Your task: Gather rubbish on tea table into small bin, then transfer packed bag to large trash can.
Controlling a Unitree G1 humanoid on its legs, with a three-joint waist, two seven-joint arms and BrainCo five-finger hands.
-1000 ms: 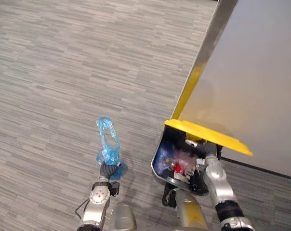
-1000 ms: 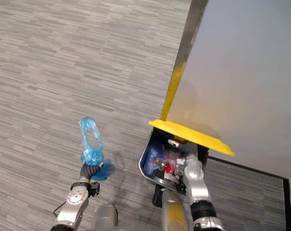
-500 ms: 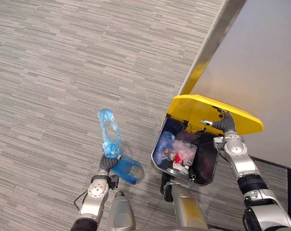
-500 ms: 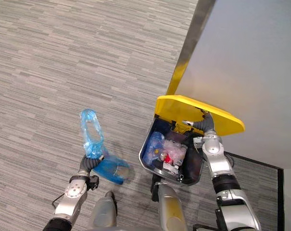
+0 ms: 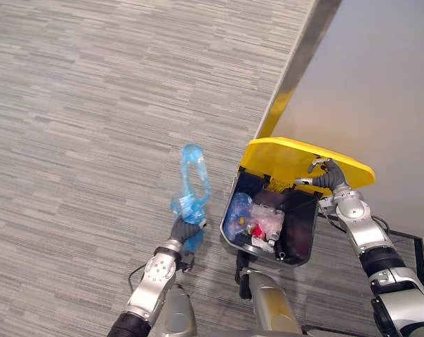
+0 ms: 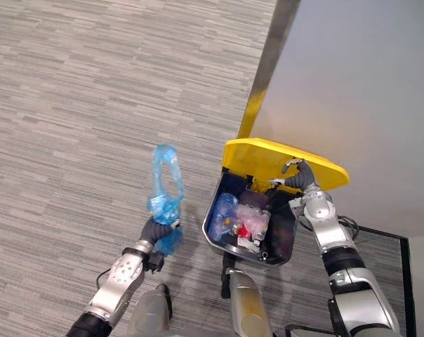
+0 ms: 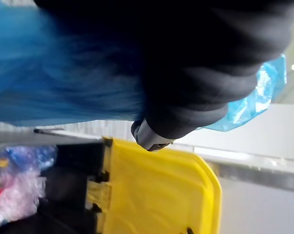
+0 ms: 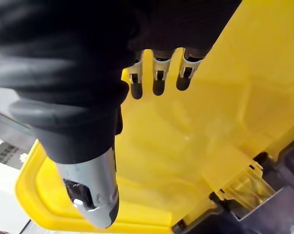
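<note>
Where the left eye view looks down, you see the left robot hand (image 5: 183, 229) clenched round the blue bag (image 5: 191, 184), beside the open large trash can (image 5: 302, 225). Left wrist view: bag plastic close against the hand, yellow lid (image 7: 156, 190) beyond it. Right wrist view: right robot hand (image 8: 88, 122), fingers (image 8: 158, 78) straight, against the lid.

Office-like; striped grey carpet (image 5: 93, 105), yellow-lidded trash can (image 5: 275, 154).

Head pair overhead; wrist cams close, sharing yellow lid (image 5: 282, 156).
</note>
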